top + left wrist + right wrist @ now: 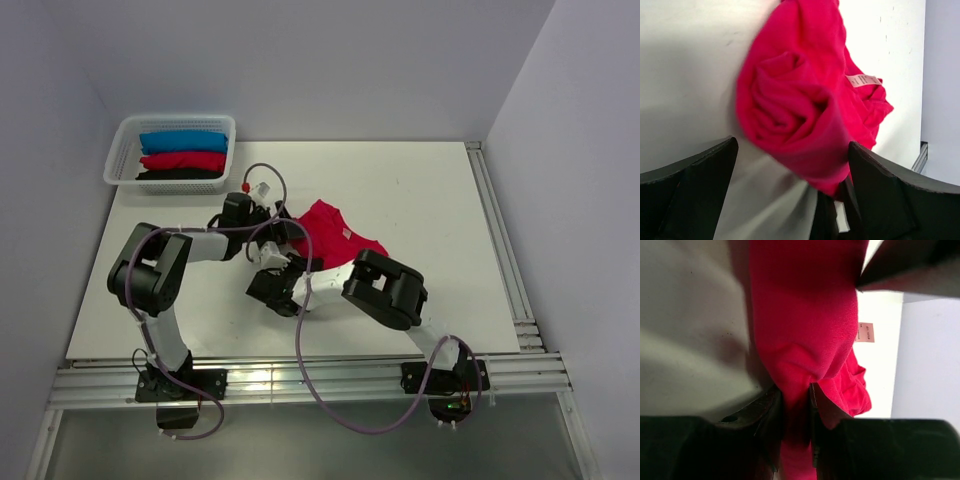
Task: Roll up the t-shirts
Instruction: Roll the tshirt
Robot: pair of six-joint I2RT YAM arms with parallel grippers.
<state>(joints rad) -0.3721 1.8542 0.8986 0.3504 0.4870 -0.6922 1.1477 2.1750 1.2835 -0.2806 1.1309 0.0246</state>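
Observation:
A crimson-red t-shirt (pixel 335 232) lies partly rolled on the white table, near the centre. In the left wrist view its rolled end (pixel 790 100) sits between my left gripper's (pixel 792 150) wide-open jaws and brushes the right finger; the pale neck label (pixel 863 80) shows beyond. My left gripper (pixel 280 228) is at the shirt's left edge. My right gripper (pixel 290 268) comes in from the near side. Its jaws (pixel 796 390) are pinched shut on a fold of the red cloth (pixel 800 315). The label (pixel 866 332) shows there too.
A white lattice basket (pixel 120 150) at the far left corner holds rolled blue (pixel 183 141), red (pixel 183 160) and black (pixel 180 174) shirts. Metal rails run along the table's right edge (pixel 500 250) and front edge (pixel 300 380). The two arms cross closely near the shirt.

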